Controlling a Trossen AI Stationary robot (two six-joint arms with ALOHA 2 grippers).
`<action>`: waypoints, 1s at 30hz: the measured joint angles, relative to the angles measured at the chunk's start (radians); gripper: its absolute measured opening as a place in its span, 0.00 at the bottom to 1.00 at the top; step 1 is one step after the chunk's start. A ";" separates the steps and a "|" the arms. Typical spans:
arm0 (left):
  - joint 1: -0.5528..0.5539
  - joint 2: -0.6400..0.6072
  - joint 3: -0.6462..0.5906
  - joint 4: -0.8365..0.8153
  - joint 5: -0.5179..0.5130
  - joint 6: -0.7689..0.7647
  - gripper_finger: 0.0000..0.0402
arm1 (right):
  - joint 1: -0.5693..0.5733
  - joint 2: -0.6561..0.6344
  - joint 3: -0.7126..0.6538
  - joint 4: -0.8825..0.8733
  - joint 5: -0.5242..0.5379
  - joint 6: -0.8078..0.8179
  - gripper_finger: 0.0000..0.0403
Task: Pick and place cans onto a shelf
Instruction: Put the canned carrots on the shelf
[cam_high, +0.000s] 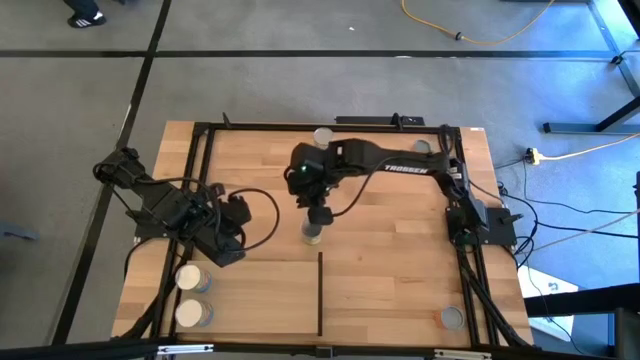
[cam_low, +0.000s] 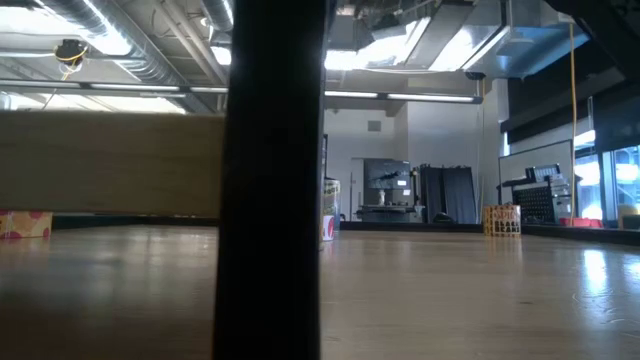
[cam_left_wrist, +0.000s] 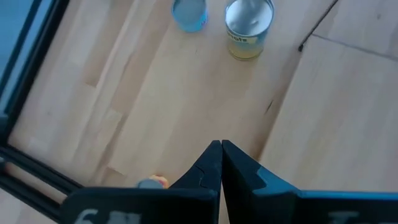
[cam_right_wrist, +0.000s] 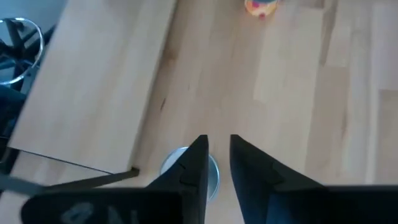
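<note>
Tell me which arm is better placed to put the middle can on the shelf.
Right. The right gripper is directly over the can beside the shelf divider; the left gripper sits apart, fingers shut.

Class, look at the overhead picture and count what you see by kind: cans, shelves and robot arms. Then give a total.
Cans: 6
Shelf: 1
Robot arms: 2
Total: 9
</note>
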 joint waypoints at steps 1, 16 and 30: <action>0.000 0.000 0.000 0.000 0.000 0.019 0.00 | 0.000 0.000 0.036 -0.030 0.000 -0.001 0.16; 0.014 0.003 0.000 0.009 -0.047 0.188 0.07 | 0.000 -0.164 0.114 -0.285 0.002 -0.024 0.08; 0.142 0.024 -0.019 0.207 -0.051 0.742 0.15 | 0.000 -0.294 0.114 -0.436 0.110 -0.025 0.08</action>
